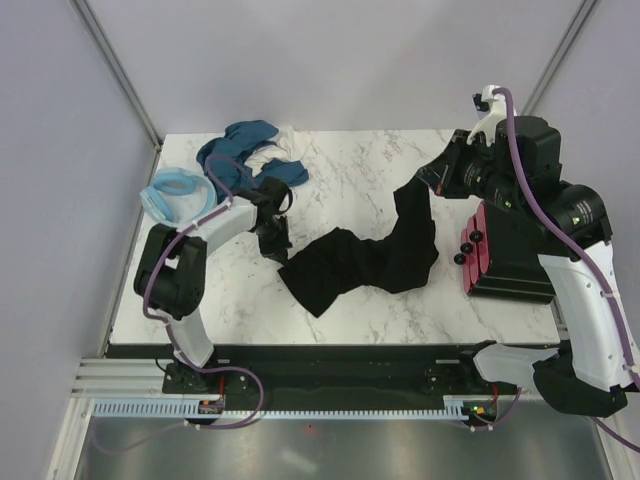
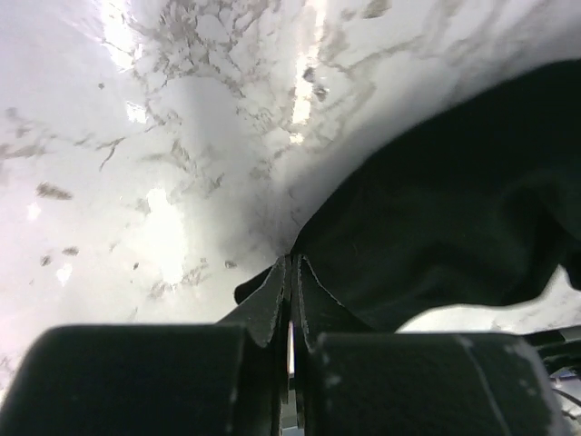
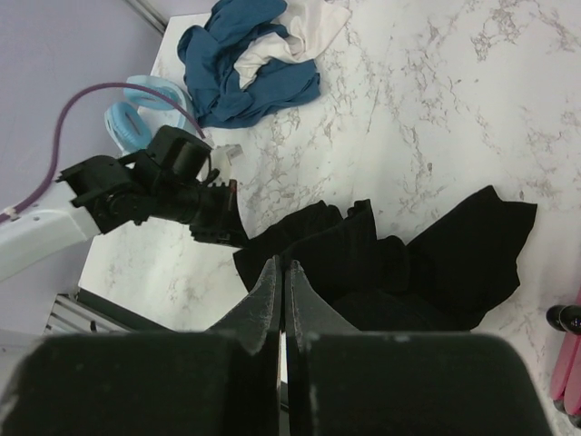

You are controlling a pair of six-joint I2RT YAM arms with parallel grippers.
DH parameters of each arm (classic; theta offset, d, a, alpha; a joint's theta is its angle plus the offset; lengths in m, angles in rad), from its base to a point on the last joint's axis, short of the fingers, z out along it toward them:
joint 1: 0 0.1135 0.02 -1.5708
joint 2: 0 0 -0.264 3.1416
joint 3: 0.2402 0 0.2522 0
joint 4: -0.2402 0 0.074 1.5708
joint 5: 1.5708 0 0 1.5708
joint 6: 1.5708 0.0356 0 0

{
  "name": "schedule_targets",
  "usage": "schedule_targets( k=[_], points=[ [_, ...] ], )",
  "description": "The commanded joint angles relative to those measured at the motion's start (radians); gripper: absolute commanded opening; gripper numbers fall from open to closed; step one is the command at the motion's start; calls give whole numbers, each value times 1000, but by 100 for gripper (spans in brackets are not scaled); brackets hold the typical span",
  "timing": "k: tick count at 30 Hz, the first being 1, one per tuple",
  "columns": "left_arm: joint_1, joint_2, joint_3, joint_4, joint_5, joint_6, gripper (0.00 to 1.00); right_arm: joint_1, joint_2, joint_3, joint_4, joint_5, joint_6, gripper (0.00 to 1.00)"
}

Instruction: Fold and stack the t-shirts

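Left claw pinches the black t-shirt at its left end; right claw grips its raised right end. I judge I'm spreading it; next, pull the 2 ends apart.

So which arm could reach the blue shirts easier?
Probably left: the left hand sits near the blue shirts, though it grips the black shirt. The right hand holds that shirt's other end, farther away.

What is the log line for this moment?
left gripper: shut on black t-shirt, at table | right gripper: shut on it, raised
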Motion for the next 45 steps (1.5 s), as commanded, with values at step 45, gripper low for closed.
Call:
schedule_targets(
  k=[45],
  points=[
    [99, -593, 1015, -721, -575, -114, 2, -116, 59, 408, 208, 441, -195, 0]
  ],
)
